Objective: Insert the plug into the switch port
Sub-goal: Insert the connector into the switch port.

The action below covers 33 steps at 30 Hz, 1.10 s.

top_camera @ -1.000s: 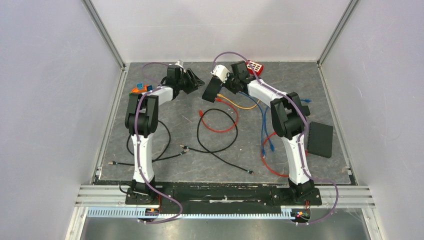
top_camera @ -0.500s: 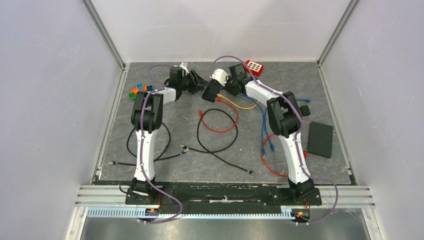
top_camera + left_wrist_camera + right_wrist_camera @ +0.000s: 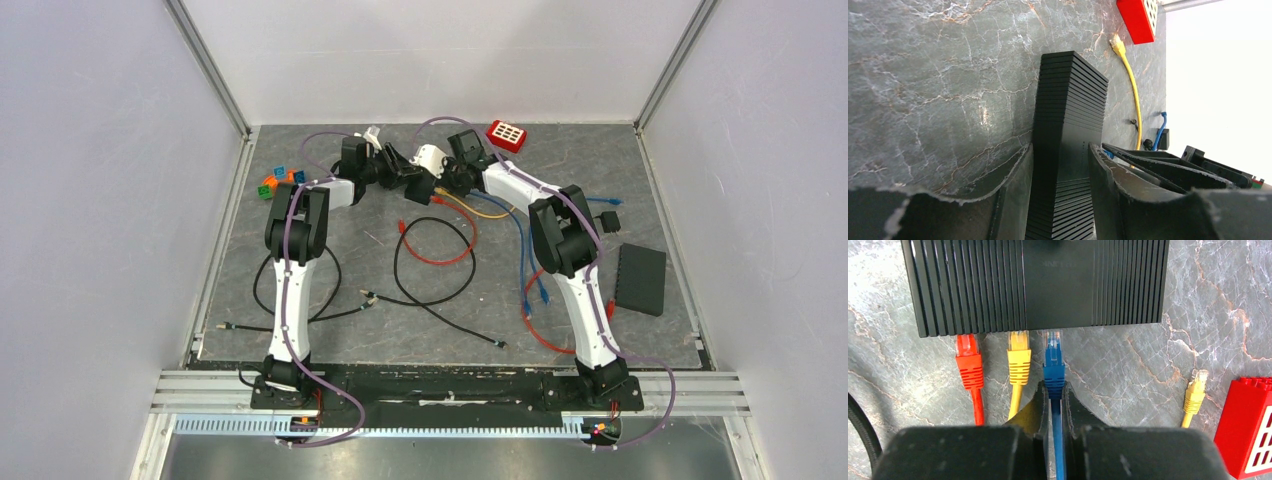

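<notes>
The black ribbed switch [image 3: 1038, 285] lies at the back middle of the table [image 3: 417, 188]. A red plug [image 3: 969, 362] and a yellow plug [image 3: 1019, 360] sit in its ports. My right gripper [image 3: 1053, 385] is shut on the blue plug [image 3: 1053, 365] at its boot. The plug's clear tip is at the port to the right of the yellow one. My left gripper [image 3: 1060, 147] has its fingers on both sides of the switch [image 3: 1068, 125], closing on the end opposite the ports. In the top view the two grippers, left [image 3: 398, 168] and right [image 3: 442, 183], nearly meet.
A red block [image 3: 507, 134] is at the back, right of the right gripper [image 3: 1248, 425]. A loose yellow plug [image 3: 1194, 390] lies beside it. A second black box [image 3: 640, 280] is at the right. Red [image 3: 440, 255], black [image 3: 420, 290] and blue [image 3: 530, 260] cables lie mid-table. Coloured blocks [image 3: 280, 178] are at the left.
Both arms moved toward each other. The right gripper brought the blue plug down to the switch. The left gripper, open and apart before, now straddles the switch.
</notes>
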Each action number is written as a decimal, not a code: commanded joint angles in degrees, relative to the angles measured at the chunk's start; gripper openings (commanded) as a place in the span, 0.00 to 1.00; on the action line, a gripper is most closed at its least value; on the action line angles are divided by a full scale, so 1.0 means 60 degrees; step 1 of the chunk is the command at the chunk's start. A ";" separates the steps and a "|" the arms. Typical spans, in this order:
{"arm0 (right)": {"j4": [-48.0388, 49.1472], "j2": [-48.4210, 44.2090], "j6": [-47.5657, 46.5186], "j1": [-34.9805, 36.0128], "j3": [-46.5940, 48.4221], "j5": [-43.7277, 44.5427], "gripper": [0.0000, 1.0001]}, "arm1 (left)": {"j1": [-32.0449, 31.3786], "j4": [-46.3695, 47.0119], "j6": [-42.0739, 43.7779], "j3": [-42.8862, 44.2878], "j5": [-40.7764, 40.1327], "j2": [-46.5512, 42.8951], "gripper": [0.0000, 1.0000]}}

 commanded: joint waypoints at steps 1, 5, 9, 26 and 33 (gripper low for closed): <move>0.0023 0.0306 -0.0024 0.0070 0.0693 0.0146 0.00 | -0.0164 0.0400 -0.0267 -0.0187 0.0583 0.0140 0.49; -0.0184 0.0378 0.0034 0.0009 0.0847 0.0190 0.00 | -0.0204 0.0433 -0.0281 -0.0180 0.0599 0.0154 0.49; -0.0224 0.0440 -0.0025 -0.0022 0.0894 0.0171 0.00 | -0.0221 0.0452 -0.0310 -0.0119 0.0597 0.0143 0.48; -0.0746 0.0824 0.0128 -0.0210 0.1261 0.0055 0.00 | -0.0338 0.0463 -0.0296 -0.0015 0.0626 0.0125 0.47; -0.1197 0.0712 0.0211 -0.0227 0.1273 -0.0347 0.00 | -0.0495 0.0454 -0.0312 -0.0021 0.0685 0.0056 0.47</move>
